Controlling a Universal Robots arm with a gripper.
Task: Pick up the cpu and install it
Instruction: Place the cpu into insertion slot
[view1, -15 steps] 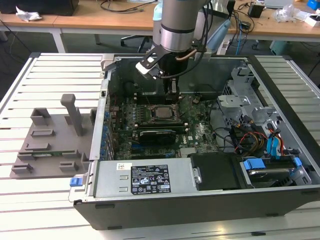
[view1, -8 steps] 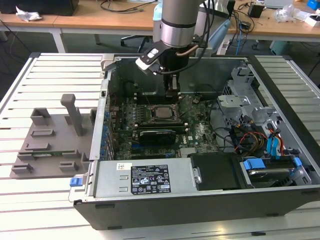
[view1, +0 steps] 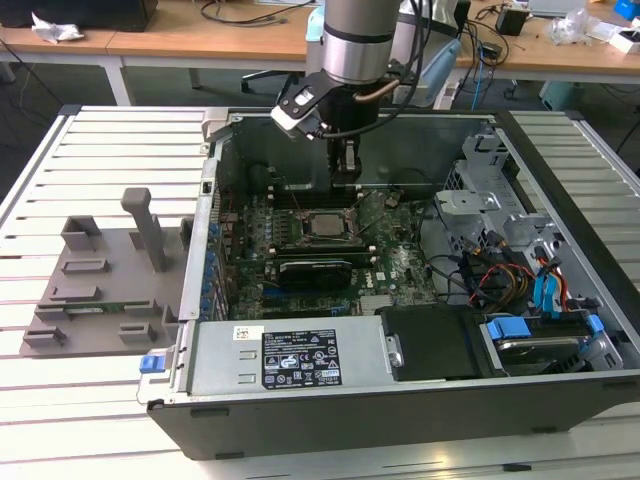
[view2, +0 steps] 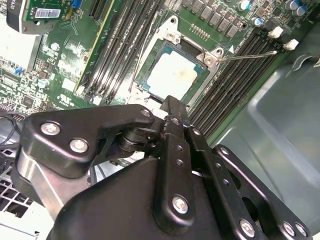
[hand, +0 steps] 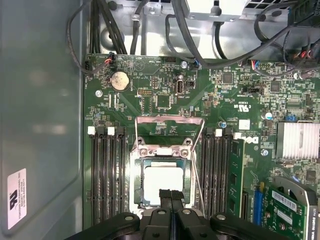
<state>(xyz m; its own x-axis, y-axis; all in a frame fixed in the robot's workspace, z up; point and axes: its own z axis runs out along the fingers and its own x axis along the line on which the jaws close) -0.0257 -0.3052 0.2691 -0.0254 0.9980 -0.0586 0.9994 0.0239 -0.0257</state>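
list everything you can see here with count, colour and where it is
computer case: one, dark grey, open on the table
table: one, white slatted, under the case
fixture: one, grey, on the table, exterior view's left of the case
motherboard: one, green, inside the case
cpu: one, silvery, on the motherboard
coin cell: one, silver, on the motherboard
heatsink: one, silver, on the motherboard
cables: several, black, by the case wall
robot arm: one, silver, above the case
claw: one, black, shut, over the cpu's edge
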